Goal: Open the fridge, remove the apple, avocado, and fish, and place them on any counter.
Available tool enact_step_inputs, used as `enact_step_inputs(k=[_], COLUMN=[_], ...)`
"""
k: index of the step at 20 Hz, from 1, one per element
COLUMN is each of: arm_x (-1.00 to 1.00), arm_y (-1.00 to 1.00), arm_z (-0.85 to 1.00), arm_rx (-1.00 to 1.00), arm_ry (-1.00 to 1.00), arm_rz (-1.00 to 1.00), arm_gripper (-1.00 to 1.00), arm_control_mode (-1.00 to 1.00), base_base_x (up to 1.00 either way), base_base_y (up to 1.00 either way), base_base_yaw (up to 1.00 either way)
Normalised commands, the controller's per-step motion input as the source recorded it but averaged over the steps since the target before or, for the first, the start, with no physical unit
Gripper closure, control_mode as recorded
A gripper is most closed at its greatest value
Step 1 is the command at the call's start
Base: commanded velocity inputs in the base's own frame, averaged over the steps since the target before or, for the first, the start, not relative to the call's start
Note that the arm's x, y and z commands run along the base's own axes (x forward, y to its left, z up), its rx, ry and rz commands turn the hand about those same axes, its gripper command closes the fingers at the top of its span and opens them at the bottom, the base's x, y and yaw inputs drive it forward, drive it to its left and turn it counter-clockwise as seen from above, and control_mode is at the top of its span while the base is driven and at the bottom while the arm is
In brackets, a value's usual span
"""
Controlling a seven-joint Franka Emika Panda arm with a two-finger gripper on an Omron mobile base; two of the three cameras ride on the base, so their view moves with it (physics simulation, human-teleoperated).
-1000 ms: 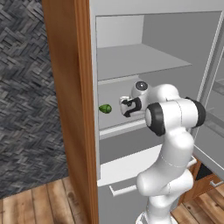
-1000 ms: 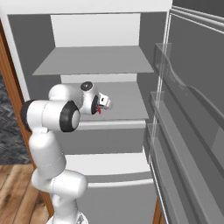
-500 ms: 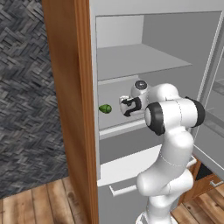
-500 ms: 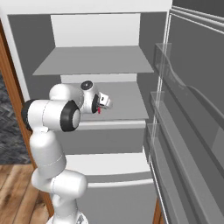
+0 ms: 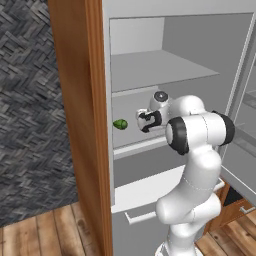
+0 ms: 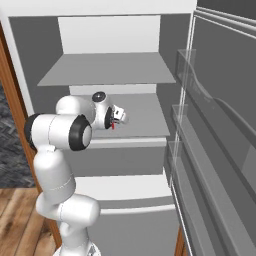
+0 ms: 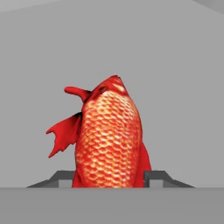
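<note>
While fridge [image 5: 200, 60] door stands open, left base view: avocado [image 5: 120, 124] on mid shelf, claw [image 5: 141, 121] just beside it, right base view: claw [image 6: 118, 118] w/ fish [image 6: 113, 124] above shelf, hand view: 2 fingertips [image 7: 154, 178] clamped on fish [image 7: 109, 135].

The shelf above [image 6: 107, 70] caps the end effector [image 6: 118, 116] (avocado [image 5: 120, 124] sits leftward).

The fish [image 7: 109, 138] has its lower end cut off by the hand view's bottom band, so you can't tell if the fingertips [image 7: 154, 177] actually touch it, and in the right base view it's only a red speck.
</note>
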Motion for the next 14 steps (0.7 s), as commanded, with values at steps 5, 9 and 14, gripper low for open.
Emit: enact_step_inputs(k=[5,9,14], arm_x=[-0.62,-0.93,-0.85], arm_y=[0.00,0.00,0.00], arm_z=[0.00,0.19,0.86], arm_rx=[0.00,0.00,0.00], arm_ry=[-0.03,-0.14,-0.16], arm_rz=[0.04,0.12,0.15], arm_gripper=[1.00,1.00,1.00], arm_control_mode=[-1.00,-1.00,-1.00], base_base_x=[0.00,0.00,0.00], base_base_y=[0.00,0.00,0.00], base_base_yaw=[0.00,0.00,0.00])
